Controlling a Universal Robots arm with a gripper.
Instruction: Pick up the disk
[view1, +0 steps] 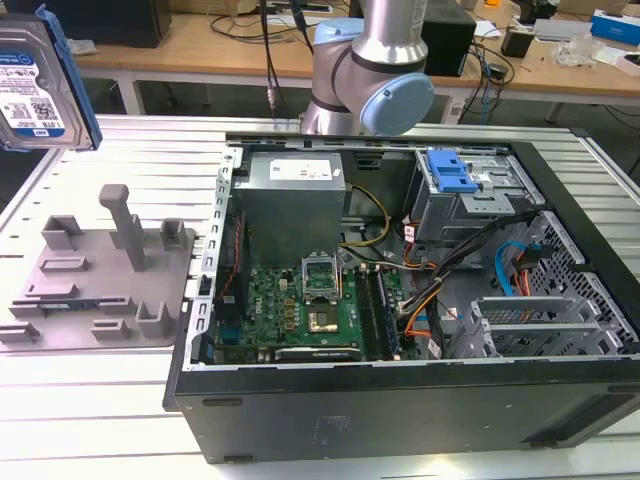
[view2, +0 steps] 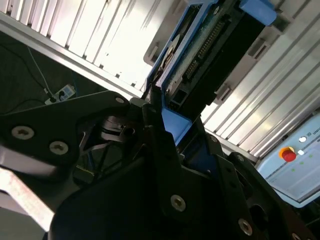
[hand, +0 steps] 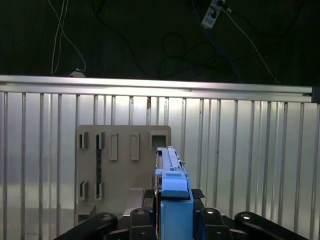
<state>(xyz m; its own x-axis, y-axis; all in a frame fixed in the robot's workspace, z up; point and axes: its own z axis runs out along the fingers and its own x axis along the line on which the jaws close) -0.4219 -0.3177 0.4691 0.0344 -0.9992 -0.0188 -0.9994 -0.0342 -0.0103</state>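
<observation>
The disk (view1: 33, 80) is a flat silver metal slab with a white-and-blue label on its broad face and blue plastic rails along its long edges. In the exterior view it hangs in the air at that view's upper left corner, upright on edge, clear of everything under it. In the second wrist view the disk (view2: 207, 47) shows its connector side, a dark strip of pins between the blue rails, and in the first wrist view the disk (hand: 172, 182) is seen edge-on as a narrow blue bar.

The claw (view2: 165, 112) is closed on the disk: its black fingers (view2: 155, 145) press the blue rail on either side, and the disk stands out beyond them. In the first wrist view the claw (hand: 172, 215) grips the lower end of the blue bar.

Beyond the claw lies one grey plastic fixture (view1: 100, 270) with upright posts, flat on the ribbed metal table (view1: 90, 400), well apart from the disk with open air between. In the first wrist view the fixture (hand: 122, 167) sits short of the table's edge rail, and dark floor with loose cables lies past that rail.

One open computer case (view1: 400, 300) lies beside the fixture, at the exterior view's right. It holds one blue drive bracket (view1: 448, 172).
</observation>
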